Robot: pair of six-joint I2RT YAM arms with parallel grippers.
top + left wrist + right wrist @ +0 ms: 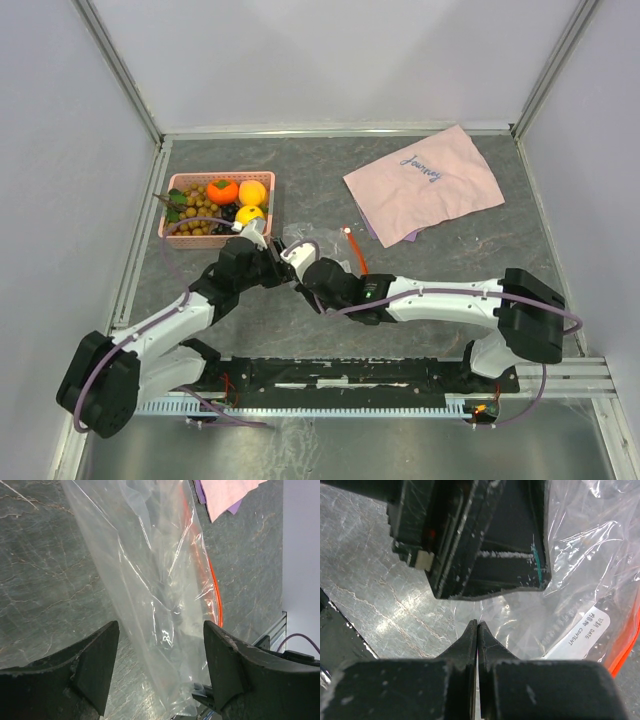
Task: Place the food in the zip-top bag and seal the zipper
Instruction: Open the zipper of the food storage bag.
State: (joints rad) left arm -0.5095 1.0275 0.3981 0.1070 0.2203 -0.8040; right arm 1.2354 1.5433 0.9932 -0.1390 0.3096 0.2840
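The clear zip-top bag [318, 246] is held up crumpled over the dark table just right of the pink basket [215, 177]. Its orange-red zipper [355, 250] runs along its right edge. My right gripper [297, 258] is shut on the bag's near edge [590, 555], with film pinched between its fingertips. My left gripper [268, 245] is open, and the bag's clear near edge hangs between its jaws. The food sits in the basket: persimmon [222, 190], orange [252, 192], lemon [249, 214], dark grapes [228, 212], tan berry cluster [195, 215].
A pink cloth with writing [424, 180] lies at the back right. The bag carries a white label [580, 632]. The left arm's black wrist [470, 535] hangs close above my right gripper [477, 622]. Grey walls close in the table on three sides.
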